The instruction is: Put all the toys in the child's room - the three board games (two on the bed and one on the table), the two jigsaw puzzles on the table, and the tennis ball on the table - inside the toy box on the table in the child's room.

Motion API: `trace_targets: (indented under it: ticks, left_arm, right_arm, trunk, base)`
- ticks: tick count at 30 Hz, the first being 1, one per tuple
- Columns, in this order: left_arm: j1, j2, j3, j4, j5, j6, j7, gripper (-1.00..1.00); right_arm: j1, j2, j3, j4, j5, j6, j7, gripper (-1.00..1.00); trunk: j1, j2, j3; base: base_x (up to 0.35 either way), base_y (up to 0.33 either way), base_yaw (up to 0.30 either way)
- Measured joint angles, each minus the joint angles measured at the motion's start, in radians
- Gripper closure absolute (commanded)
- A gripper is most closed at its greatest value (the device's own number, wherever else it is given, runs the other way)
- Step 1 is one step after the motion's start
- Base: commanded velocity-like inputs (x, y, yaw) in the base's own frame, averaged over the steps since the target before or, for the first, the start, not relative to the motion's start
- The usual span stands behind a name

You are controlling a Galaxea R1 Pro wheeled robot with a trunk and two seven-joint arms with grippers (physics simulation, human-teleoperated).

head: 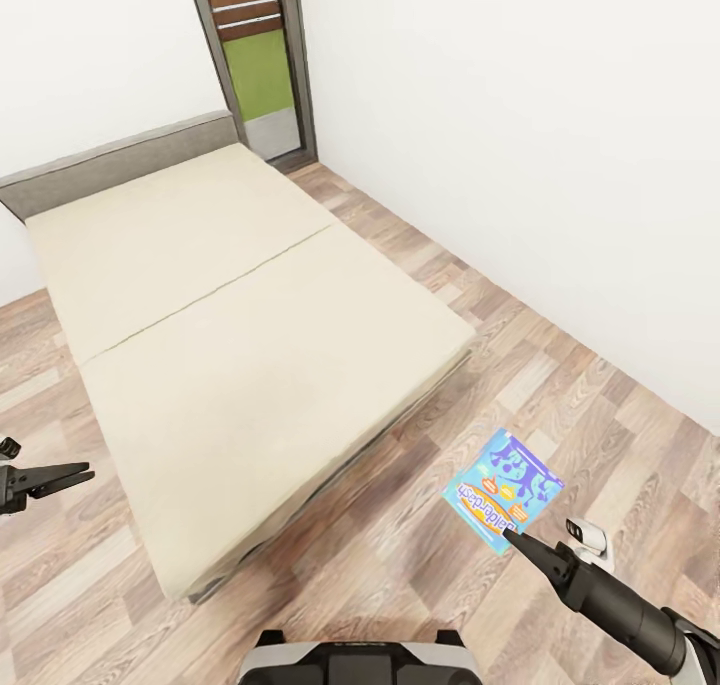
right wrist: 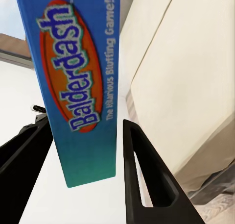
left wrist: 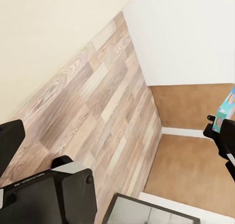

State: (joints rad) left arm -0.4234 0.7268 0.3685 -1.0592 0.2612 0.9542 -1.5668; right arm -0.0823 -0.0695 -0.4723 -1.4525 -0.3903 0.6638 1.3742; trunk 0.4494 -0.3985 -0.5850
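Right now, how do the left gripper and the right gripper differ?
The right gripper is shut on a blue Balderdash board game, held above the wood floor beside the bed; the left gripper holds nothing. The right reaches forward, the left points sideways toward the bed. Both have dark fingers.

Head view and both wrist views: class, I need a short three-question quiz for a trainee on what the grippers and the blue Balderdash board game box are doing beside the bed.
1. True or false: the blue card Balderdash board game box is lying on the cream bed mattress.
2. Which gripper holds the game box? A) left gripper B) right gripper C) neither
3. Fill in: below the held box in the head view lies the wood-plank ____.

Key
1. False: it is held in the air beside the bed, over the floor.
2. B: the right wrist view shows the box between that gripper's fingers; the left gripper is empty.
3. floor
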Motion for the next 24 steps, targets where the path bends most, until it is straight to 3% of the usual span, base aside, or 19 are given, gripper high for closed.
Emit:
trace_targets:
  ticks: [24]
  left_arm:
    - [0.0, -0.001, -0.002, -0.001, 0.0, 0.0, 0.0, -1.0]
  right_arm:
    - [0.0, 0.0, 0.0, 0.0, 0.0, 0.0, 0.0, 1.0]
  trunk:
    - [0.0, 0.0, 0.038]
  base:
    - [0.0, 0.0, -0.157]
